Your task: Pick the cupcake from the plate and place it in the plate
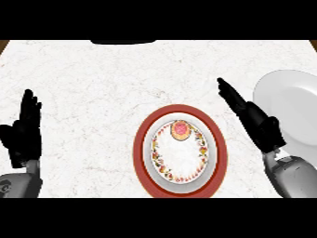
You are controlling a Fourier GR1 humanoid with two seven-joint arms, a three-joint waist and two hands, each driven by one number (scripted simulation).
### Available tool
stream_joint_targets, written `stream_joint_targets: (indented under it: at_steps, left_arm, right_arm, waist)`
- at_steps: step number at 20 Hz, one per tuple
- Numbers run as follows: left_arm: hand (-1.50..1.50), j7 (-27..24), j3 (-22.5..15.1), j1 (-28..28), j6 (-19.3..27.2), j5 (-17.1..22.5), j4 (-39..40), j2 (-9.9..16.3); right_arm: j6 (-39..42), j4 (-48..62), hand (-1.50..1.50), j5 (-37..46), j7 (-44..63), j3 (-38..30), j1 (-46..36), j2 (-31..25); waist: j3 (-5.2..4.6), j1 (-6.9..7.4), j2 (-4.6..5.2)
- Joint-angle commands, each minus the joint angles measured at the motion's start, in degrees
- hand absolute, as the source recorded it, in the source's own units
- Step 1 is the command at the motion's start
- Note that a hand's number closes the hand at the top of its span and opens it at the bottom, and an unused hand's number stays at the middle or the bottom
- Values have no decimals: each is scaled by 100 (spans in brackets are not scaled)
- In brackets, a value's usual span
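- L side: I see the left hand [22, 132] near the view's left edge, fingers straight and pointing up the view, thumb out to the side. Open, resting, holds nothing, touches nothing I can make out. Grey forearm comes in from the bottom-left corner.
- Under everything: white marbled counter [106, 79]; wood strips show at both top corners.
- Centre: red-rimmed plate [140, 153] w/ a floral ring inside, looks taller than wide from my angle.
- On that plate: cupcake [181, 129], sitting in the upper part of the inner well, upright, top facing me. Seen from above it's round, so no long axis to call. Pinkish top, orange edge.
- R of centre: right hand [257, 122], fingers straight and together, pointing up and toward the left of the view. Open, empty. Fingertips near the red plate's upper right, apart from it and from the cupcake.
- Far R: plain white plate [305, 111], partly cut by the view's edge; right hand overlaps its left rim, contact can't tell.
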Motion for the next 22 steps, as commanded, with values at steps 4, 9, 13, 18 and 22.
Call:
stream_joint_targets:
  at_steps: [4,9,13,18,22]
  left_arm:
    - [0,600,-759,256,-770,138,369,-358]
    - [0,1039,-1131,323,-1449,463,256,-465]
    - [0,1162,-1214,389,-1368,441,131,-631]
    - [0,1563,-1360,586,-1248,303,-348,-671]
    - [0,1570,-999,553,-1646,635,-346,-375]
  right_arm:
    - [234,190,150,-656,-423,-1078,-1354,82]
    - [-1062,865,150,971,-588,-1428,-1625,-583]
    - [-938,1274,-150,305,-1957,-1822,-1094,-17]
    - [-176,1930,-150,292,-2651,-1941,-1285,-295]
    - [113,1150,-150,891,-1746,-1195,-1034,-676]
  waist:
    - [-114,174,43]
    - [-119,171,54]
    - [-107,128,28]
    - [-113,154,9]
    - [-123,84,-21]
